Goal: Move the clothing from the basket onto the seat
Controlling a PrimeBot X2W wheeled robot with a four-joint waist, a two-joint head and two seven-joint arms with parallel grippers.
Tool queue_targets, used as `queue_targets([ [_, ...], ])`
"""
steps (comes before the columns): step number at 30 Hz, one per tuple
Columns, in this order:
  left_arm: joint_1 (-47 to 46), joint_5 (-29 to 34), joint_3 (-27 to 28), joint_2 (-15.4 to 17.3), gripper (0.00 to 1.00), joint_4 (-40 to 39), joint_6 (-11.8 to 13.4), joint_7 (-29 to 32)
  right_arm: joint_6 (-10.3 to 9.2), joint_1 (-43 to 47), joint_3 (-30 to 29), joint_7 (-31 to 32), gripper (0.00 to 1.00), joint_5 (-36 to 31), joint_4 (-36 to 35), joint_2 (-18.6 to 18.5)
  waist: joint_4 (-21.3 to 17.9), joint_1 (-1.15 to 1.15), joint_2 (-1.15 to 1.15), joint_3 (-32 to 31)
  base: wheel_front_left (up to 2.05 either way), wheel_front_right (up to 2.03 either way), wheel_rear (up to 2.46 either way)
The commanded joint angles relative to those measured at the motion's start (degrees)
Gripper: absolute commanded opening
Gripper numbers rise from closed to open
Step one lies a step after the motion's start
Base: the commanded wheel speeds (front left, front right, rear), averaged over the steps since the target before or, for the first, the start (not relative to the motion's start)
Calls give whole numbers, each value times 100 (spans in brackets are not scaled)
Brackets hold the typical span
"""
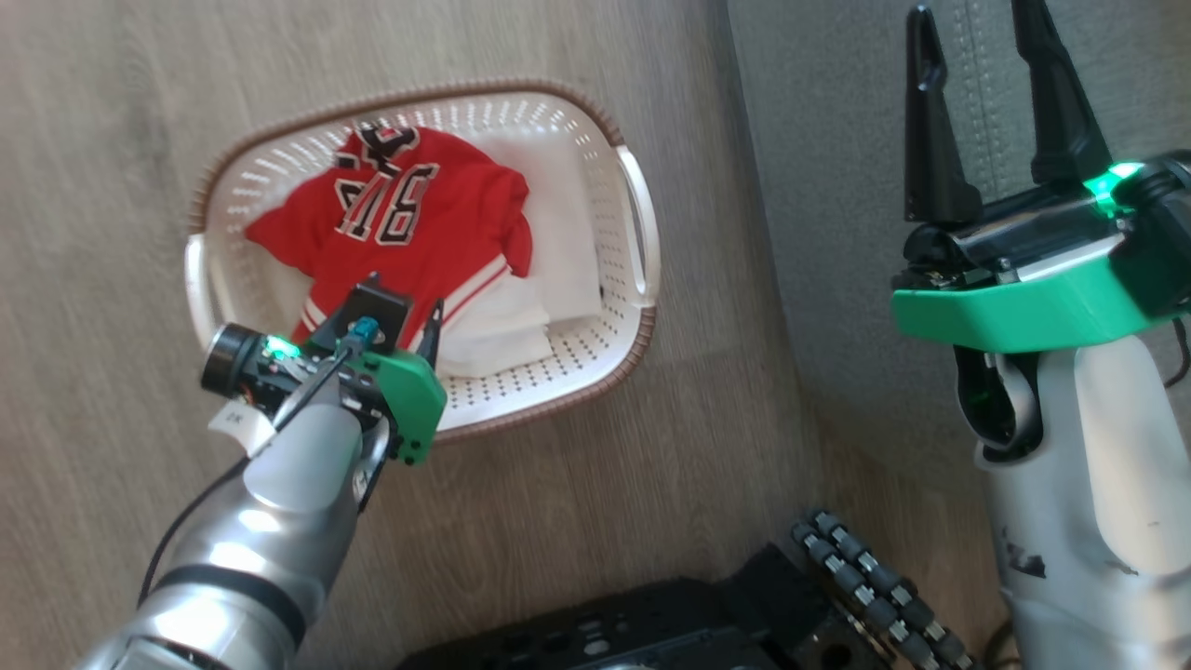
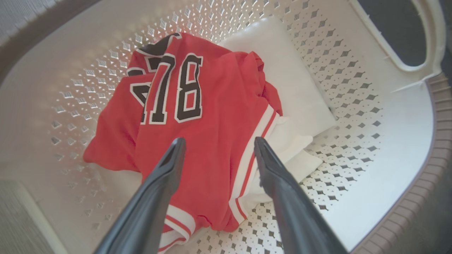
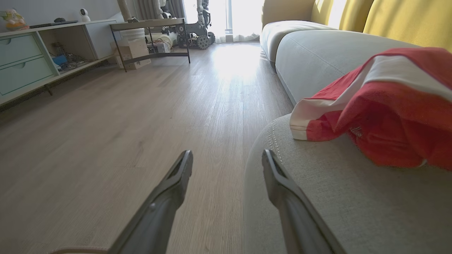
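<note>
The cream perforated basket (image 1: 595,368) (image 2: 388,116) with a brown rim stands on the wood floor. In it lies the clothing, a red jersey (image 1: 419,223) (image 2: 212,116) with black-and-white numerals and white trim. My left gripper (image 1: 377,326) (image 2: 218,143) hangs open over the jersey's lower part, nothing between its fingers. My right gripper (image 1: 972,23) (image 3: 227,155) is open and empty at the edge of the seat, a grey sofa (image 1: 837,186) (image 3: 317,204). Red shorts (image 3: 388,116) with white bands lie on the sofa to the right of those fingers.
Folded white cloth (image 1: 549,279) (image 2: 293,81) lies under and beside the jersey. My dark base and a roller wheel (image 1: 875,596) sit at the bottom. Across the floor stand a cabinet with teal drawers (image 3: 21,63) and a metal table (image 3: 152,28). Yellow cushions (image 3: 406,21) back the sofa.
</note>
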Motion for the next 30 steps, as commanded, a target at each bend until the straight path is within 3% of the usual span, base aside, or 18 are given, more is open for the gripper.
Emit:
queue_targets([
  [1, -6, 37, 47, 37, 100, 41, 30, -6, -2, 35, 159, -37, 100, 55, -216, 31, -133, -1, 0, 200, 0, 0, 0],
  [30, -970, 202, -403, 29, 100, 537, 266, 613, -2, -158, 427, -37, 100, 319, -561, 31, -475, -1, 0, 989, 0, 0, 0],
])
